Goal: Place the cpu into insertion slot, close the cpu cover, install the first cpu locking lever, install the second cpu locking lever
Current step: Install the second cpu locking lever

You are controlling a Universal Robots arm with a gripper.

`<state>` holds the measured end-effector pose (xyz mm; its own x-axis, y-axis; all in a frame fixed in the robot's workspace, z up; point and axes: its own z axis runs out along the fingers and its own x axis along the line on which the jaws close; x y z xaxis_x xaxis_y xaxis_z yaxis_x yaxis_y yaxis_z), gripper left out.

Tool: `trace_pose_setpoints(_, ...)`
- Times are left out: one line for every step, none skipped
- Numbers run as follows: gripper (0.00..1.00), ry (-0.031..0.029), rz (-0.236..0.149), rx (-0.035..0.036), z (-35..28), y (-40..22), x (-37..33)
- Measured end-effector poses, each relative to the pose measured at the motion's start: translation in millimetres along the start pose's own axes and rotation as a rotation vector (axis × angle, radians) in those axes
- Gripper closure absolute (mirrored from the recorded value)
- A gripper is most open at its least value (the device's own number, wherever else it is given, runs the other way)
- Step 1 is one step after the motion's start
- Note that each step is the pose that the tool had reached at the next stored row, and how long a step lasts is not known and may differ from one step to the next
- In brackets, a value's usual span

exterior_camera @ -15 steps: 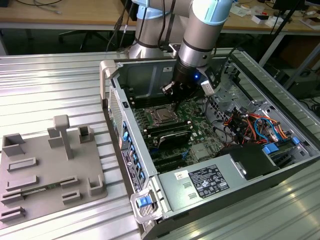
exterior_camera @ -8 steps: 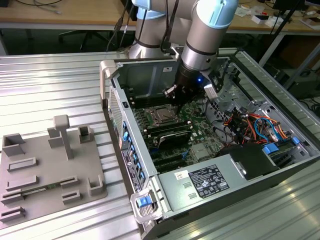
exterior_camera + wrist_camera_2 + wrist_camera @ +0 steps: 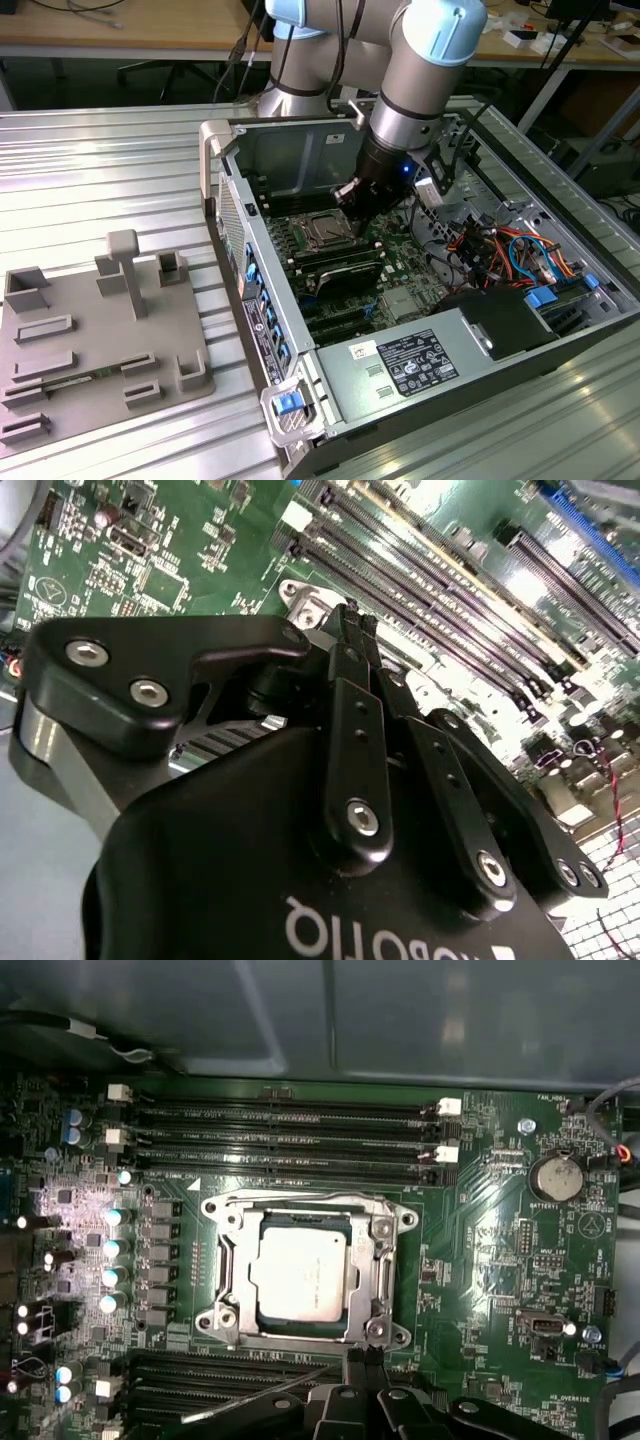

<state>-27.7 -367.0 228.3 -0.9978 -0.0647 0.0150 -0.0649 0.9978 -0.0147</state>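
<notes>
Inside the open computer case (image 3: 480, 330), the gripper (image 3: 366, 1356) hangs low over the green motherboard (image 3: 500, 1260) with its jaws drawn together on nothing, the fingertips (image 3: 350, 620) pinched shut in the second wrist view; just ahead of those closed jaws, the cpu (image 3: 302, 1274) lies flat in the insertion slot (image 3: 245, 1335), the cpu cover (image 3: 372, 1260) folded down around it. Beyond the socket from the jaws run the long black memory slots (image 3: 290, 1145); a grey fixture plate (image 3: 95, 335) rests well apart, outside the case.
</notes>
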Motion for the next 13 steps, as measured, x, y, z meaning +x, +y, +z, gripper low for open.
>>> trace_pose_setpoints(0.89, 0.0000, 0.000, 0.0000, 0.0, -0.8, 0.4)
trace_pose_setpoints(0.89, 0.0001, 0.000, 0.0000, 0.0, -1.2, 1.1)
trace_pose_setpoints(0.89, 0.0000, 0.000, -0.0001, 0.1, -1.7, 2.0)
trace_pose_setpoints(0.89, 0.0001, 0.000, 0.0000, 0.1, -2.2, 2.8)
trace_pose_setpoints(0.89, 0.0000, 0.000, 0.0000, 0.1, -3.2, 4.4)
trace_pose_setpoints(0.89, 0.0000, 0.000, 0.0000, 0.1, -4.1, 6.3)
trace_pose_setpoints(0.89, 0.0000, 0.000, -0.0001, 0.3, -4.8, 8.3)
trace_pose_setpoints(0.89, 0.0001, 0.000, 0.0000, 0.3, -5.2, 10.3)
trace_pose_setpoints(0.89, 0.0000, 0.000, 0.0000, 0.4, -5.3, 11.8)
trace_pose_setpoints(0.89, 0.0000, 0.000, -0.0001, 0.5, -5.4, 13.5)
trace_pose_setpoints(0.89, 0.0000, 0.000, -0.0001, 0.6, -5.5, 14.9)
trace_pose_setpoints(0.89, 0.0000, 0.000, -0.0001, 0.6, -5.7, 16.2)
trace_pose_setpoints(0.89, 0.0000, 0.000, 0.0000, 0.6, -5.8, 17.4)
